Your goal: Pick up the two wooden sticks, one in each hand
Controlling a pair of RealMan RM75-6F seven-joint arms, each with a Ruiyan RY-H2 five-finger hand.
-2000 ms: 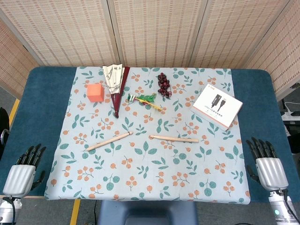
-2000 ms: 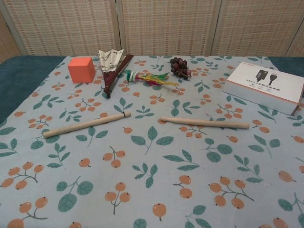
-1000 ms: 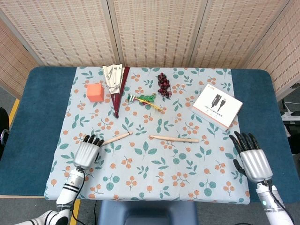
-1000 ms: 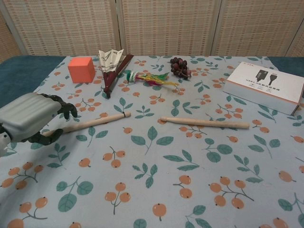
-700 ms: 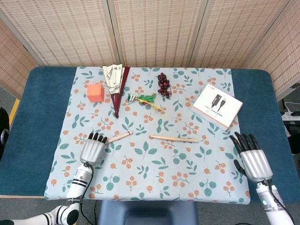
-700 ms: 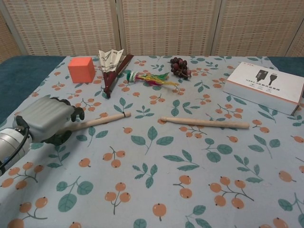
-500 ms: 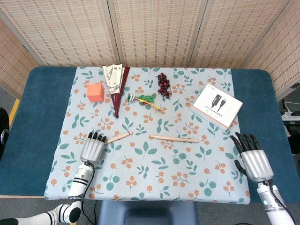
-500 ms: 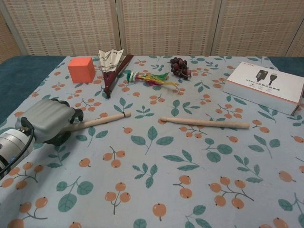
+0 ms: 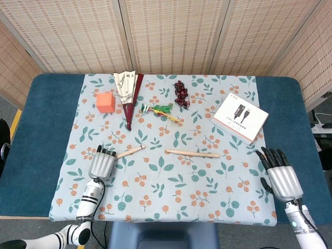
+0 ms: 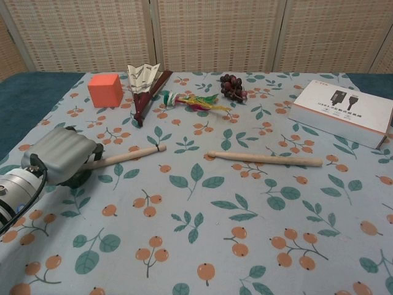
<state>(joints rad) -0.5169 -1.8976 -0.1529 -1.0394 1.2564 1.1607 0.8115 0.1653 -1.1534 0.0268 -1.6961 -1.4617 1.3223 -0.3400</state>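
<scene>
Two wooden sticks lie on the floral cloth. The left stick (image 9: 132,151) (image 10: 130,156) slants up to the right, and its left end is hidden under my left hand (image 9: 102,164) (image 10: 60,158). That hand's fingers curl down over the end with the thumb below; I cannot see whether they clamp it. The stick still rests on the cloth. The right stick (image 9: 192,153) (image 10: 265,159) lies nearly level in the middle, untouched. Far to its right, by the cloth's edge, my right hand (image 9: 282,177) hovers with fingers spread and nothing in it. It shows only in the head view.
At the back of the cloth are an orange cube (image 9: 105,101), a folded fan (image 9: 129,96), a feathered toy (image 9: 161,110) and a bunch of dark grapes (image 9: 181,93). A white box (image 9: 240,118) lies back right, above the right hand. The blue table (image 9: 41,124) borders the cloth.
My left hand came in from the table's near-left corner to the left stick's end, and its fingers curled further over it. My right hand shifted forward slightly. The left stick has shifted slightly to the left; the right stick has not moved.
</scene>
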